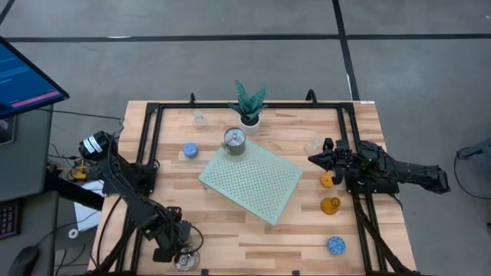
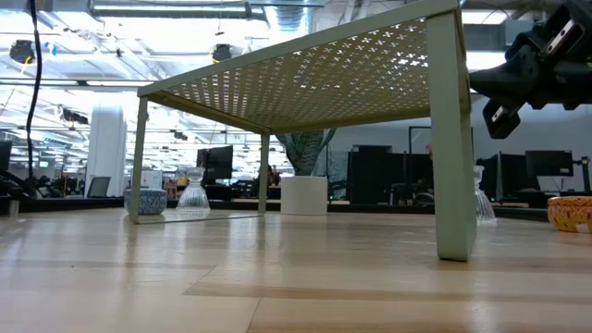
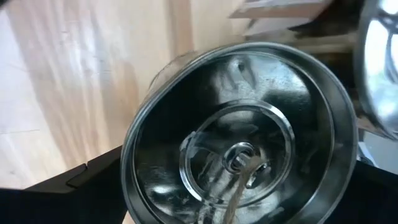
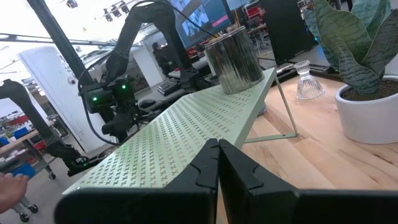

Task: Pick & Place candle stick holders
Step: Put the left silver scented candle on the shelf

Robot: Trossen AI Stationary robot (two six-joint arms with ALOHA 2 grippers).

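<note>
A shiny silver candle stick holder (image 1: 186, 261) stands at the table's near edge, left of the middle. My left gripper (image 1: 182, 251) points down over it, open, one dark finger (image 3: 81, 180) on each side of its round mouth (image 3: 236, 124). A second silver holder (image 1: 234, 142) stands on the pale green mat (image 1: 257, 184). Clear glass (image 1: 199, 119), blue (image 1: 189, 150), orange (image 1: 327, 179), amber (image 1: 331, 205) and another blue holder (image 1: 336, 245) rest on the wood. My right gripper (image 1: 316, 159) waits shut and level at the right side. My left gripper comes at the silver holder from above, with its fingers outside the rim (image 3: 134, 155) on two opposite sides. Whether either finger touches the rim, I cannot tell.
A plant in a white pot (image 1: 249, 115) stands at the far edge. The mat is a raised perforated shelf on thin legs (image 2: 453, 139). Another shiny metal rim (image 3: 379, 68) lies close beside the holder under my left gripper. A black frame (image 1: 149, 146) borders the table.
</note>
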